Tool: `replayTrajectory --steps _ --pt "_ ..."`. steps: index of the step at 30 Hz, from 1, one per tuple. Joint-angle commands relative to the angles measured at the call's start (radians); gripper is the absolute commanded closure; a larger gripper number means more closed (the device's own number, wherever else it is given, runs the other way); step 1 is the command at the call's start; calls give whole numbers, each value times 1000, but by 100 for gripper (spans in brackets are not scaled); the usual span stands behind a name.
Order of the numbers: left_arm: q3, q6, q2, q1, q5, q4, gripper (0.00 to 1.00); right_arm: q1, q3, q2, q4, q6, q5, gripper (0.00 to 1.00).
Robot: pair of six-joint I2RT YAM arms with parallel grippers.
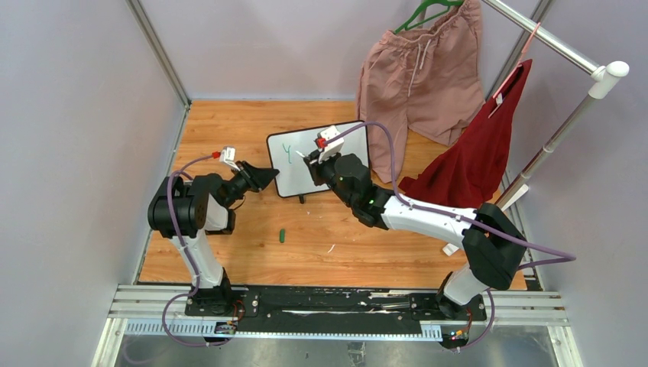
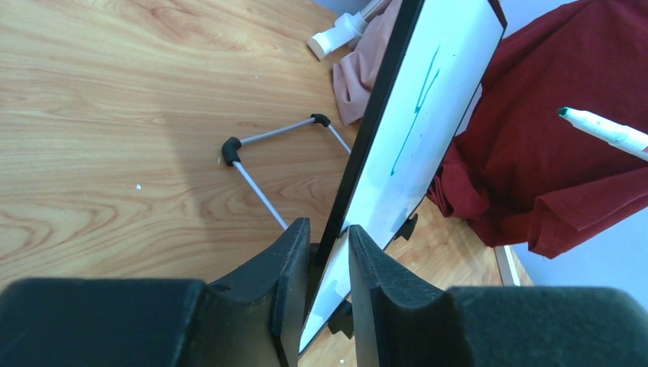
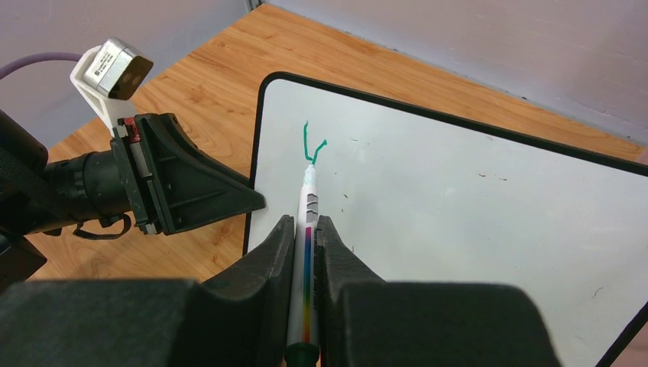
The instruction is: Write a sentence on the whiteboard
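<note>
The whiteboard (image 1: pixel 294 176) stands tilted up on the wooden table (image 1: pixel 229 130), the left gripper (image 2: pixel 325 238) pinches its side edge, and the right gripper (image 3: pixel 306 229) squeezes a marker (image 3: pixel 309 205) that points at a green mark (image 3: pixel 312 145) near the board's top corner.

Wood-grain table (image 1: pixel 229 130): whiteboard (image 1: pixel 294 172) stands tilted near back centre, propped on its wire stand (image 2: pixel 264 164) and small black feet. Small green cap (image 1: pixel 283 235) lies well in front of the board, with a tiny white scrap (image 1: pixel 331 248) to the cap's right. Red garment (image 1: pixel 466 164) pools on the tabletop right of the board, and the pink shorts (image 1: pixel 416 76) reach the wood behind it.
</note>
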Motion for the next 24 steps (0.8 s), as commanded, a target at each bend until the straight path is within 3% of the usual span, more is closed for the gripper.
replayTrajectory --steps 1,20,24 --pt "7 21 26 9 -1 59 71 -10 -2 -16 20 -13 -1 100" --pt "-8 29 26 4 -22 61 99 -10 -2 55 59 -29 24 100" --pt "-11 33 26 3 -25 59 100 -10 -6 82 87 -35 35 100"
